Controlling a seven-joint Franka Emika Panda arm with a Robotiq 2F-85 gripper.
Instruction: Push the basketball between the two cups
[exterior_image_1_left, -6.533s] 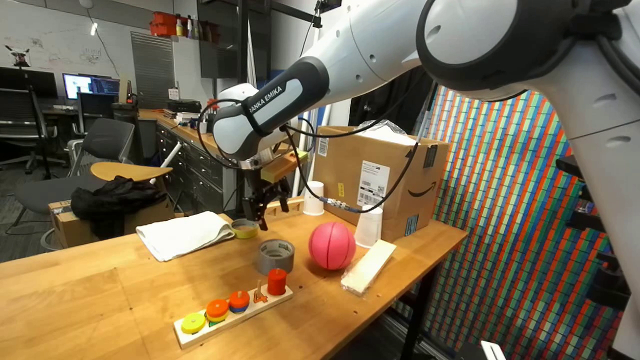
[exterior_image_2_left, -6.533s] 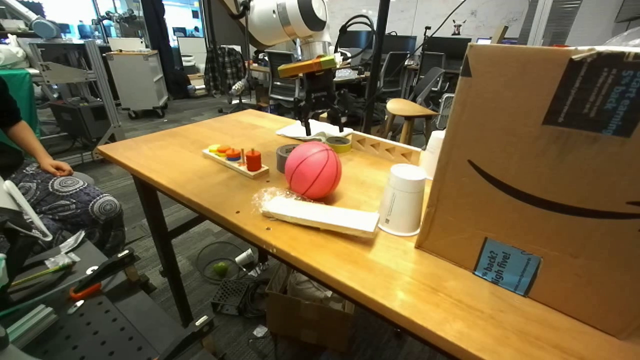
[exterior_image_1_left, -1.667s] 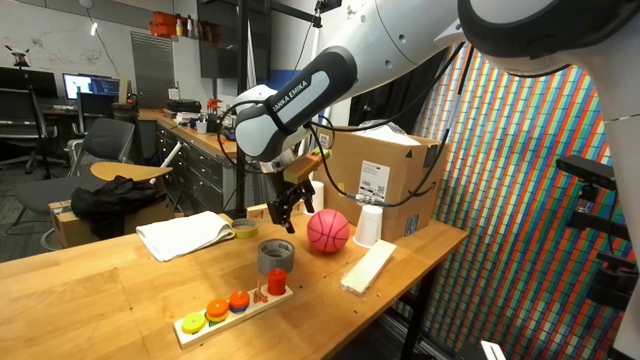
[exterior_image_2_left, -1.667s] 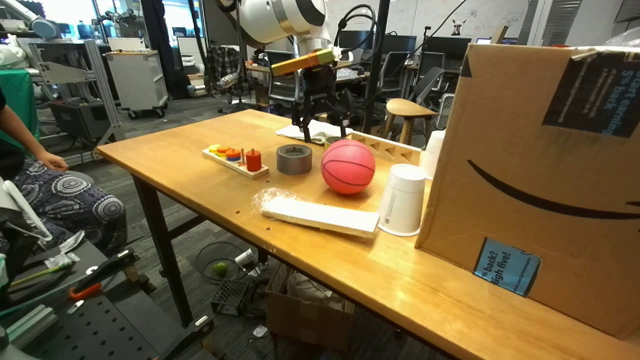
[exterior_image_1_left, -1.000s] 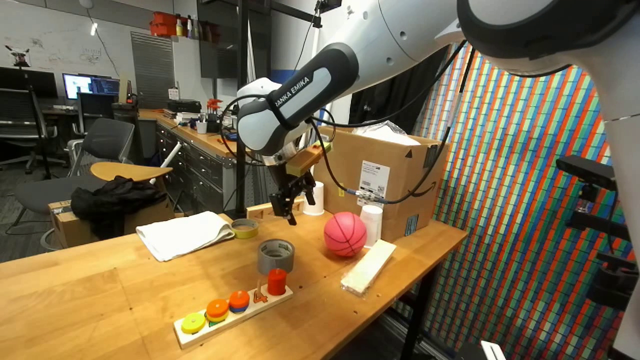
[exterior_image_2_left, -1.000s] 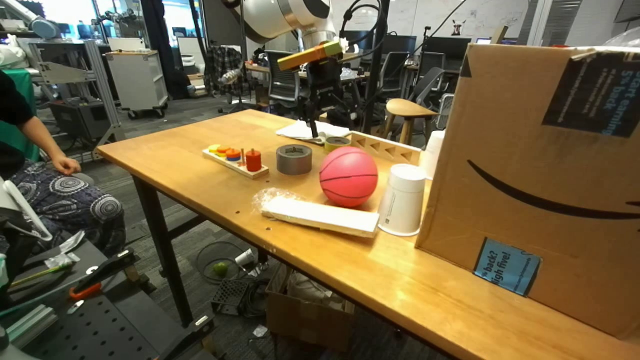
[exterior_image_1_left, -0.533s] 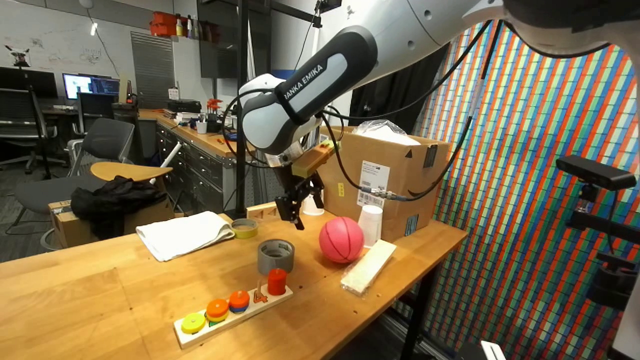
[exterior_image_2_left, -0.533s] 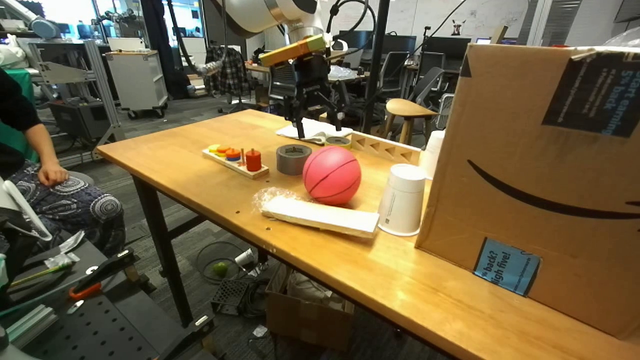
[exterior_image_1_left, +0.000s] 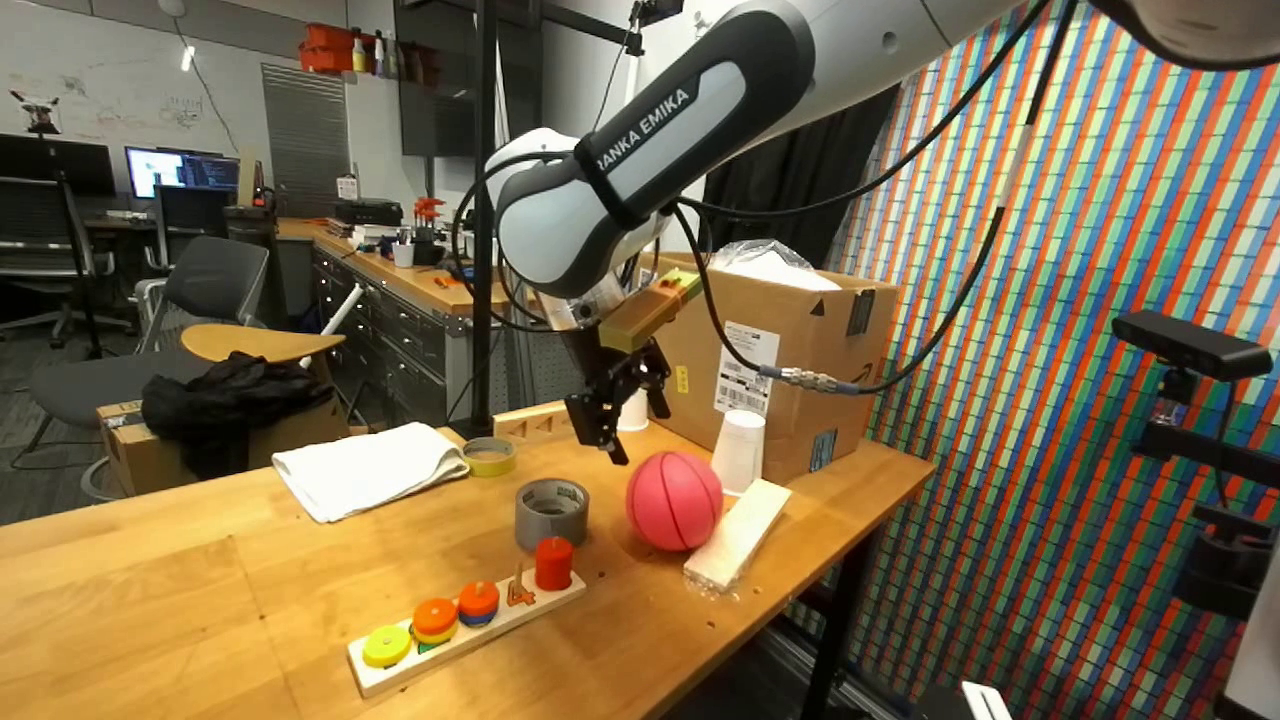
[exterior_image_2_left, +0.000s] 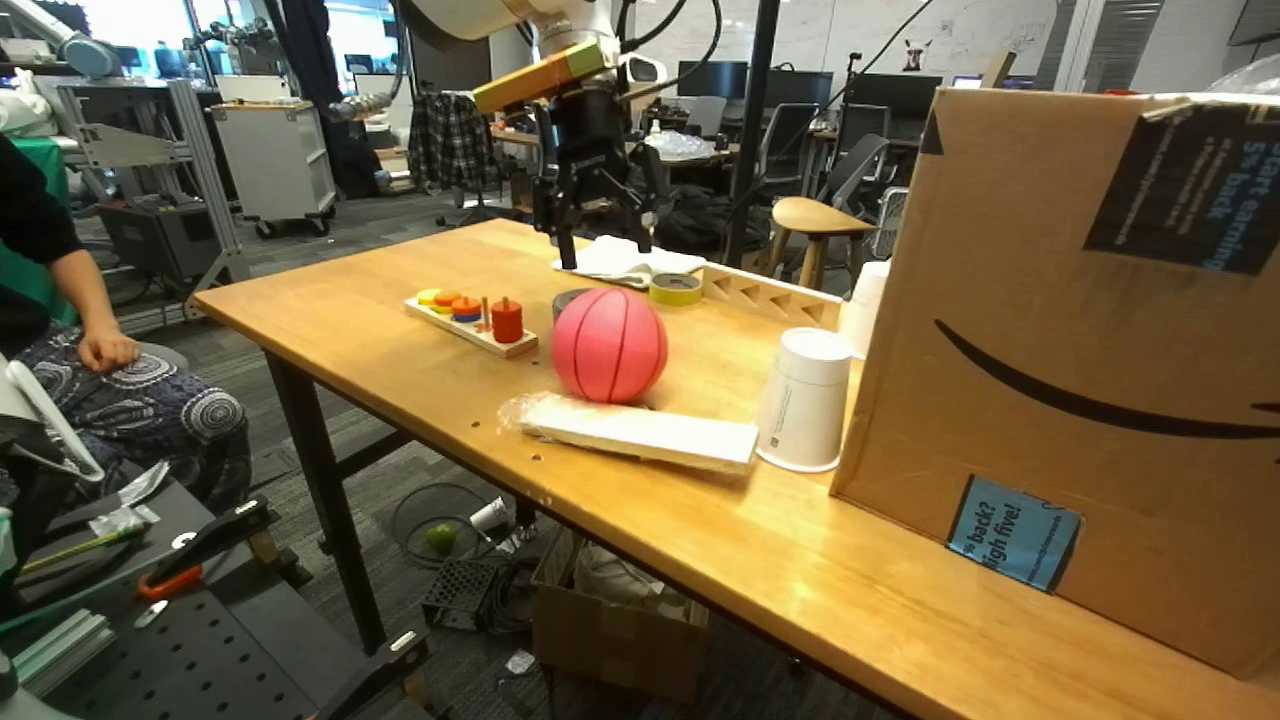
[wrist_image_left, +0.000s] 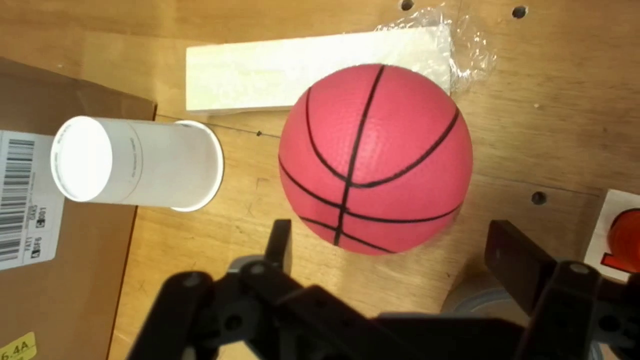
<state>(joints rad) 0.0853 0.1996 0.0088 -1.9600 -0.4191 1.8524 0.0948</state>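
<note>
The pink-red basketball (exterior_image_1_left: 674, 500) rests on the table beside the wrapped plank; whether they touch I cannot tell. Both cups are white and upside down. The nearer cup (exterior_image_2_left: 803, 400) stands just in front of the cardboard box. In an exterior view the farther cup (exterior_image_1_left: 635, 412) is partly covered by my gripper (exterior_image_1_left: 638, 435), and the box hides part of that cup (exterior_image_2_left: 866, 308) from another angle. Only the nearer cup (wrist_image_left: 150, 165) shows in the wrist view. My gripper is open, its fingers wide apart, above and behind the ball, with nothing held.
A pale plank (exterior_image_1_left: 740, 535) in clear plastic lies by the ball, close to the table edge. The grey tape roll (exterior_image_1_left: 552, 513) and the peg toy (exterior_image_1_left: 470, 625) stand to one side. Behind the cups rises the large cardboard box (exterior_image_1_left: 790, 300); a notched wooden rail (exterior_image_2_left: 770, 295) lies farther back.
Over the last second the ball has rolled away from the nearer cup toward the grey tape roll's side. The plank's wrapping has shifted slightly. My gripper has moved too, staying open.
</note>
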